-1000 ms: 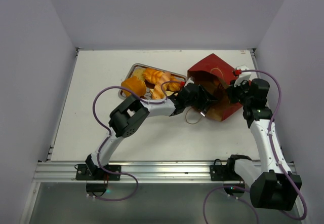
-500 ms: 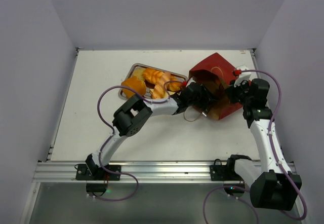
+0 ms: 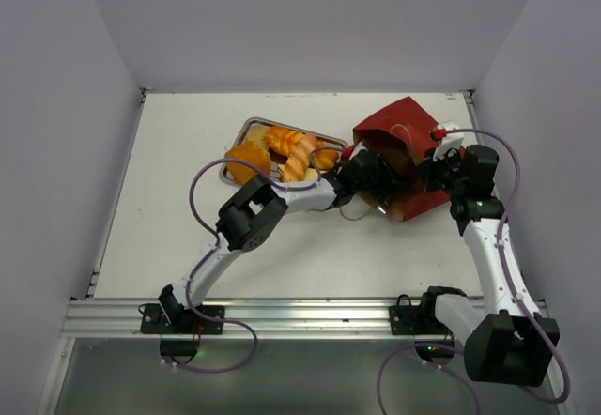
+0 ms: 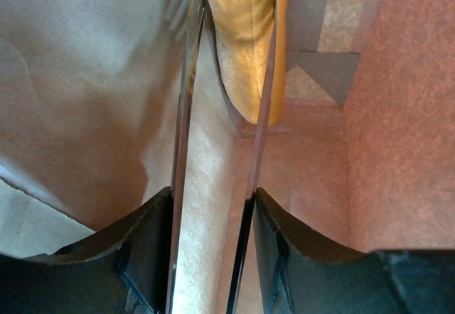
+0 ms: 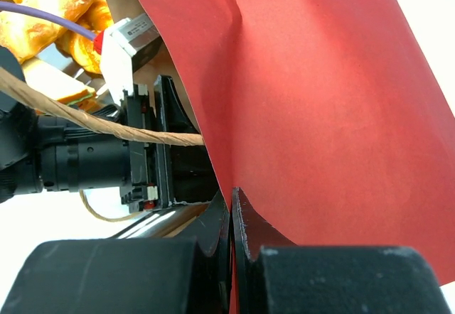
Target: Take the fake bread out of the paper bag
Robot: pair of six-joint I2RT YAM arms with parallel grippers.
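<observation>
The red paper bag [image 3: 404, 124] lies on its side at the right of the table, mouth towards the tray. My left gripper [image 3: 378, 176] reaches into the mouth. In the left wrist view its thin metal fingers [image 4: 183, 115] stand close together on a pale golden flat piece of fake bread [image 4: 242, 44] inside the bag's kraft interior [image 4: 85, 79]. My right gripper [image 3: 427, 166] is shut on the edge of the bag's red wall [image 5: 320, 101], jaws pressed together [image 5: 232, 197]. Several other bread pieces [image 3: 286, 147] lie in the metal tray [image 3: 246, 124].
The bag's string handle [image 5: 106, 122] crosses in front of the left wrist [image 5: 92, 165]. A loop of handle string [image 3: 355, 213] lies on the table by the bag's mouth. The tray stands just left of the bag. White walls close in the table.
My left arm has pushed a little further into the bag, its elbow shifting right and up. The bag's near corner has shifted slightly. The right arm holds still.
</observation>
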